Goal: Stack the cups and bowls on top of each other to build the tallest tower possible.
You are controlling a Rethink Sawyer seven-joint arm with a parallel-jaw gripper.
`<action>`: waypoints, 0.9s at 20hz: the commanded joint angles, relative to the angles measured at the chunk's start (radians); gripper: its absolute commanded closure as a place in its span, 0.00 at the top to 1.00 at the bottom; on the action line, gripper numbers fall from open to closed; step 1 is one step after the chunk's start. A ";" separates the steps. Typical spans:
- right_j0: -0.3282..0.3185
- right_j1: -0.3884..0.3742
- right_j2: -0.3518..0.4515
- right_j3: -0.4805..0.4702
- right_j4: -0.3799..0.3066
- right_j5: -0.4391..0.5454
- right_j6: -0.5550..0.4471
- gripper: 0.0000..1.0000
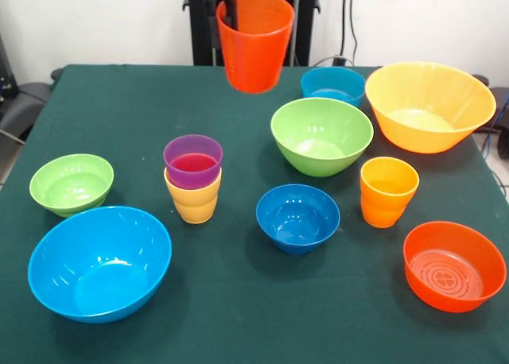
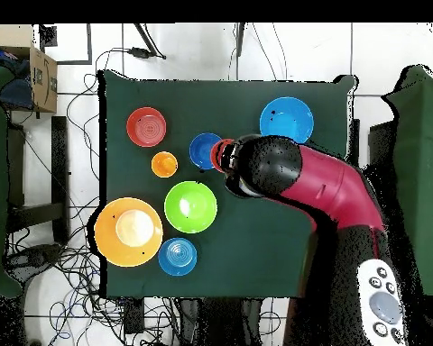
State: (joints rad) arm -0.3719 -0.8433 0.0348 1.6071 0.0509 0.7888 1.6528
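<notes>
My gripper point(image 1: 231, 8) is shut on the rim of the red-orange cup point(image 1: 254, 42) and holds it upright in the air over the middle of the table; one dark finger shows inside the cup. In the overhead view only the cup's rim point(image 2: 221, 155) shows beside the arm. The purple cup point(image 1: 193, 160) is nested in the yellow cup point(image 1: 194, 201), forming a short tower at centre left, hidden under the arm from overhead. The orange-yellow cup point(image 1: 388, 191) stands alone at the right and also shows in the overhead view point(image 2: 164, 164).
Bowls stand open side up around the green cloth: small green point(image 1: 71, 183), large light blue point(image 1: 99, 263), dark blue point(image 1: 298, 217), large green point(image 1: 321, 135), small blue point(image 1: 332, 84), large orange-yellow point(image 1: 429, 106), orange-red point(image 1: 454, 265).
</notes>
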 commanded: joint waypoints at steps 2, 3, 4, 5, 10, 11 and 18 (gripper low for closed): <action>-0.052 0.020 0.127 0.160 -0.133 -0.085 -0.176 0.00; -0.058 0.025 0.131 0.163 -0.144 -0.099 -0.174 0.00; -0.064 0.030 0.135 0.166 -0.155 -0.113 -0.172 0.00; -0.069 0.034 0.138 0.165 -0.165 -0.121 -0.170 0.00; -0.102 0.059 0.170 0.168 -0.211 -0.178 -0.150 0.00; -0.106 0.067 0.175 0.163 -0.220 -0.183 -0.144 0.00; -0.123 0.110 0.191 0.146 -0.282 -0.248 -0.113 0.00</action>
State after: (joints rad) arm -0.4859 -0.8068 0.1154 1.6984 -0.1262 0.6094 1.6528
